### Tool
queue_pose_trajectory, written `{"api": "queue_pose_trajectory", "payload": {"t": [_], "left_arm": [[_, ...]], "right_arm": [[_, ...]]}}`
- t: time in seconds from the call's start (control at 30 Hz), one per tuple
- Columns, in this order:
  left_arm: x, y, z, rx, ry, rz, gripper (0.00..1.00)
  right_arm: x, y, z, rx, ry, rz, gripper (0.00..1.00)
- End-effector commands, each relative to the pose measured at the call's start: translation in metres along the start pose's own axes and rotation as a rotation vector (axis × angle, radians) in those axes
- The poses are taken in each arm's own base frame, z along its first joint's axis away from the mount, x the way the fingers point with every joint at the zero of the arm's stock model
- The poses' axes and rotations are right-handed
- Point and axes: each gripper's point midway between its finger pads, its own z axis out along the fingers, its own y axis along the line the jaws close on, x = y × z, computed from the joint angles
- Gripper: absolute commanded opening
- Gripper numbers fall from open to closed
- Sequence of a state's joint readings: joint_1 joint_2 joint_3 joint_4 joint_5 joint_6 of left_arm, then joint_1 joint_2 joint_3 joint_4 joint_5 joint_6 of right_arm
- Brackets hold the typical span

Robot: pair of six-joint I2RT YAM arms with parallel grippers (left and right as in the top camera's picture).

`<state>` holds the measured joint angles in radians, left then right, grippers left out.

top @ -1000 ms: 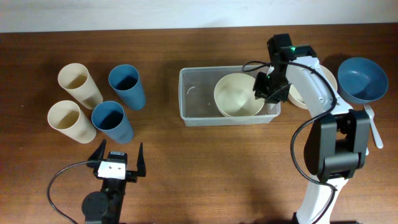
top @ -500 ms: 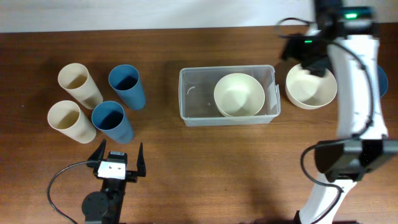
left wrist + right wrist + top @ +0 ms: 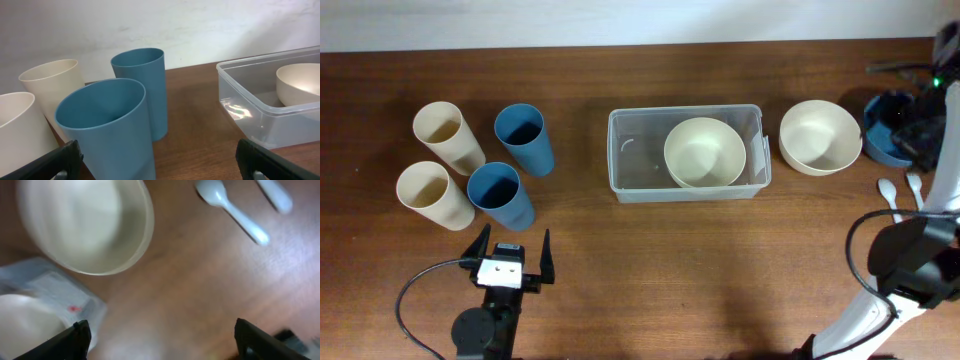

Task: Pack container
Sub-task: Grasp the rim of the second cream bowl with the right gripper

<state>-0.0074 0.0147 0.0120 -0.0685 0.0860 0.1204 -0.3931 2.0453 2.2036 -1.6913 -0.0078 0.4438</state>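
Observation:
The container, a clear rectangular bin, sits mid-table with a cream bowl inside its right half. A second cream bowl stands on the table just right of it. My right gripper is at the far right edge, over a blue bowl. In its wrist view this gripper is open and holds nothing, hovering above bare wood, with the second cream bowl and a corner of the container to its upper left. My left gripper rests open near the front left, with nothing in it.
Two cream cups and two blue cups stand at the left, right before the left gripper. Two white spoons lie at the right, below the blue bowl.
My right gripper has opened, left the cream bowl in the container, and swung right past the second cream bowl to the table's right edge. The left arm has not moved.

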Motion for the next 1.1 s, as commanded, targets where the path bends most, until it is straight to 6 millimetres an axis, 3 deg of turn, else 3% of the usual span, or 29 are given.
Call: {"api": "queue_pose_trajectory", "payload": {"t": [0.0,0.1,0.4,0.7,0.87,1.07], "left_arm": [[0.002,0.0,0.0,0.0,0.003,0.016,1.0],[0.002,0.0,0.0,0.0,0.003,0.016,1.0],[0.002,0.0,0.0,0.0,0.003,0.016,1.0],[0.002,0.0,0.0,0.0,0.003,0.016,1.0],[0.002,0.0,0.0,0.0,0.003,0.016,1.0],[0.002,0.0,0.0,0.0,0.003,0.016,1.0]], "right_arm": [[0.005,-0.019,0.011,0.017,0.049,0.051,0.88],[-0.002,-0.025,0.027,0.01,0.053,0.044,0.88],[-0.012,0.008,0.067,-0.157,0.051,-0.037,0.88],[-0.001,0.021,0.108,-0.24,0.102,-0.024,0.88],[-0.001,0.032,0.122,-0.306,0.097,-0.029,0.88],[0.001,0.031,0.133,-0.307,0.1,-0.02,0.88]]}}
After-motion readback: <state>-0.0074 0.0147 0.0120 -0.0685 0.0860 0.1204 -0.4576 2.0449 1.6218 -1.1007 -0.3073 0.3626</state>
